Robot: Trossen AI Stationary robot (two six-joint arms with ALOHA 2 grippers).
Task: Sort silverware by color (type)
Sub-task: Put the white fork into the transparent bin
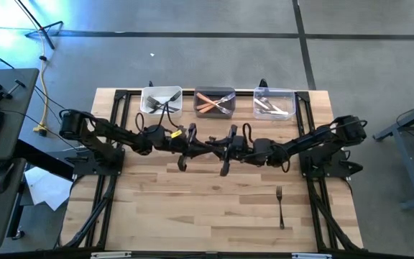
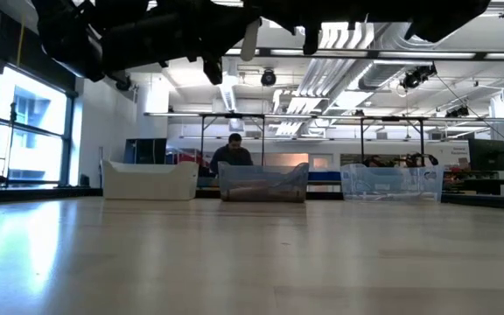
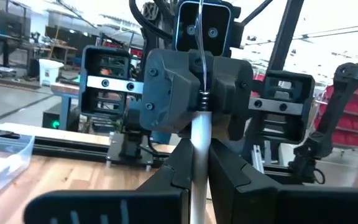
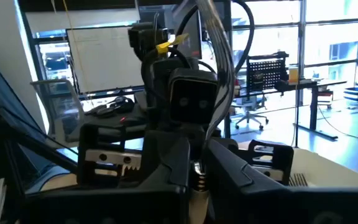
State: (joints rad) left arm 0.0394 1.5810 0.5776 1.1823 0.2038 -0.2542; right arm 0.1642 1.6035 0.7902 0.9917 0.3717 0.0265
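A black-handled fork [image 1: 280, 206] lies alone on the table [image 1: 192, 208] near its front right edge. Further back, both arms meet mid-table: the left tool [image 1: 184, 153] and right tool [image 1: 226, 155] face each other, and both are clamped on 1 white-handled fork [image 3: 199, 155]. Beyond them, 3 bins line the far edge: white [image 1: 162, 101], dark [image 1: 215, 102] with orange-handled forks, and clear [image 1: 274, 103].
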